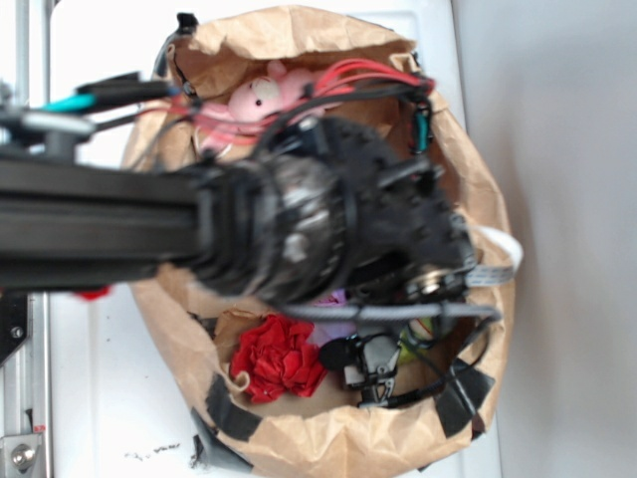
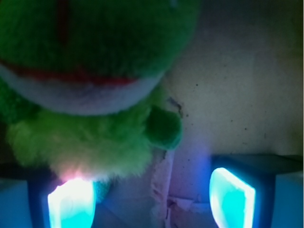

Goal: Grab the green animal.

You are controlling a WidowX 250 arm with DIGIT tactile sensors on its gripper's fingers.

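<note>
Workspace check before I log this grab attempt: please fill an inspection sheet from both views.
Surface: brown paper bag on a white table; pale bag floor in the wrist view.
Job's things: lime-green plush frog, red mouth line, lying just ahead of the fingers.
Clutter: pink plush bunny; red fabric flower.
Grippers: gripper open, glowing cyan pads apart, left one against the frog's fuzz.
Cables: red and black wires across the bag mouth.
Surroundings: grey wall; metal frame.
</note>
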